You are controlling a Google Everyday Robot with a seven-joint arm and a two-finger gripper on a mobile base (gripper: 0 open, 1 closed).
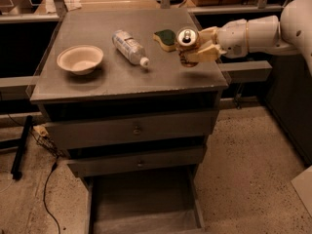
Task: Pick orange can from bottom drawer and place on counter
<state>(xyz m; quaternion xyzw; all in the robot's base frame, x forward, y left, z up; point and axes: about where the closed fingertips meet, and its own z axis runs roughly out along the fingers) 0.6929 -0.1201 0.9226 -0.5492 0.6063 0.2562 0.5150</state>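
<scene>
The orange can is held in my gripper, which reaches in from the right and is shut on it. The can stands upright over the right part of the counter, just right of a green sponge; I cannot tell whether it touches the surface. Its silver top with pull tab faces up. The bottom drawer is pulled open below the cabinet and its grey floor shows with nothing on it.
A beige bowl sits on the counter's left. A clear water bottle lies in the middle. A green sponge lies next to the can. Two upper drawers are shut. Cables lie on the floor at left.
</scene>
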